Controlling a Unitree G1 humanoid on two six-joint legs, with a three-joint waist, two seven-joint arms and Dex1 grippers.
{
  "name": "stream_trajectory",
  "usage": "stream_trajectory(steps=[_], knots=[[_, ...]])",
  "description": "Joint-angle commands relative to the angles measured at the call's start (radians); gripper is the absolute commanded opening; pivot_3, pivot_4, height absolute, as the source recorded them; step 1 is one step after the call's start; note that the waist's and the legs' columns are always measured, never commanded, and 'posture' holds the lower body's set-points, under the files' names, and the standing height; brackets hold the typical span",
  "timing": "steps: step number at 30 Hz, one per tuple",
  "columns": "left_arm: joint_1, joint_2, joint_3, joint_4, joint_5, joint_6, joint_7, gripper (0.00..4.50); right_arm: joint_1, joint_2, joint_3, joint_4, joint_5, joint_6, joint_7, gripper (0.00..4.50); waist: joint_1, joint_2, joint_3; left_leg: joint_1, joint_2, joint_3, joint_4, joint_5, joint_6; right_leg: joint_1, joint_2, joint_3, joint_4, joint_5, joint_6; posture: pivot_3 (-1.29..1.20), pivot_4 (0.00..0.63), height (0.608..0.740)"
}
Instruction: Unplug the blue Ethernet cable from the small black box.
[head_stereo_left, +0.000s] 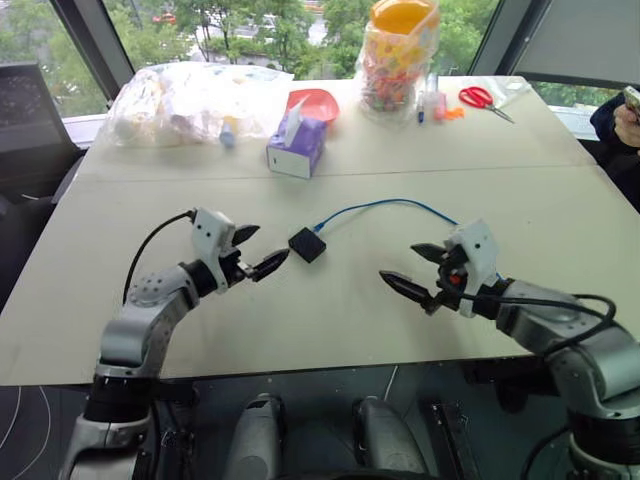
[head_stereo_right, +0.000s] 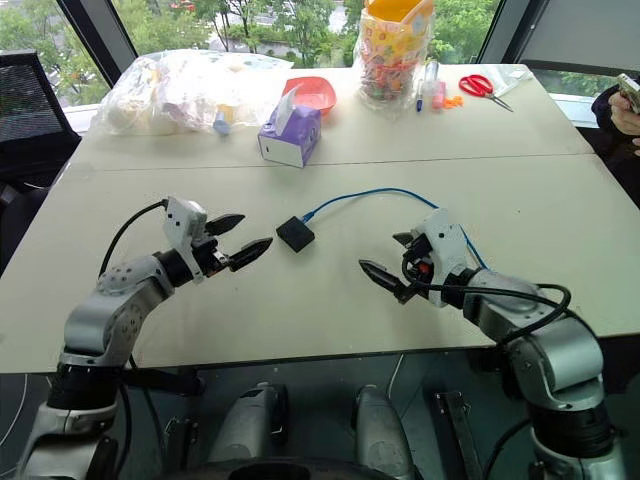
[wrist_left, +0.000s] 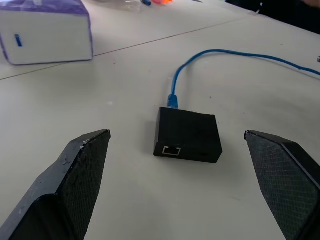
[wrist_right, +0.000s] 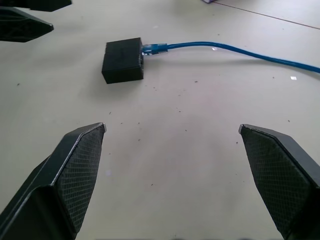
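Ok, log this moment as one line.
blue Ethernet cable: plugged into small black box | left gripper: open, near box | right gripper: open, empty

Head stereo pair: high, looking forward and down over the table (head_stereo_left: 330, 320), both arms inside. Left wrist: low, close behind the small black box (wrist_left: 187, 134), facing its open port. Right wrist: low, farther back, facing the same box and the blue Ethernet cable (wrist_right: 235, 50). Shared by all 4: box and cable.
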Motion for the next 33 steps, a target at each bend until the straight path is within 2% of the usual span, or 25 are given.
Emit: stream_trajectory(steps=[1, 11, 19, 28, 33], knots=[[-0.037, 0.016, 0.011, 0.019, -0.011, -0.018, -0.036, 4.47, -0.062, -0.049, -0.005, -0.022, 0.035, 0.018, 0.042, 4.5, 0.001, 0.0, 0.0, 0.0, 0.0, 0.0, 0.0, 0.0, 0.0, 0.0, 0.0, 0.0, 0.0, 0.0, 0.0, 0.0, 0.15, 0.735], [-0.087, 0.045, -0.006, -0.016, -0.099, 0.106, -0.121, 4.47, -0.253, -0.133, 0.096, 0.157, -0.048, -0.046, 0.143, 4.5, 0.002, -0.002, 0.002, -0.002, 0.0, 0.0, 0.002, 0.0, 0.0, -0.001, 0.0, 0.0, 0.001, 0.0, 0.0, 0.0, 0.15, 0.735], [-0.099, 0.067, 0.005, -0.034, -0.107, 0.136, -0.116, 4.47, -0.384, -0.123, 0.218, 0.302, -0.143, -0.146, 0.238, 4.5, 0.0, -0.002, 0.002, -0.003, 0.0, 0.0, 0.002, 0.0, 0.0, -0.002, 0.001, 0.0, 0.002, 0.0, 0.0, 0.0, 0.15, 0.735], [-0.062, 0.093, 0.02, -0.082, -0.123, 0.165, -0.115, 4.47, -0.508, -0.076, 0.337, 0.439, -0.255, -0.265, 0.334, 4.5, 0.002, -0.002, 0.002, -0.003, 0.0, 0.0, 0.004, 0.0, 0.0, -0.002, 0.001, 0.0, 0.004, 0.0, 0.001, 0.0, 0.15, 0.735], [-0.067, 0.099, 0.029, -0.071, -0.119, 0.155, -0.1, 4.47, -0.68, 0.035, 0.444, 0.721, -0.403, -0.447, 0.379, 4.5, -0.005, -0.002, 0.002, -0.002, 0.0, 0.0, 0.006, 0.0, 0.0, -0.002, 0.001, 0.0, 0.007, 0.0, 0.001, 0.0, 0.15, 0.735]])
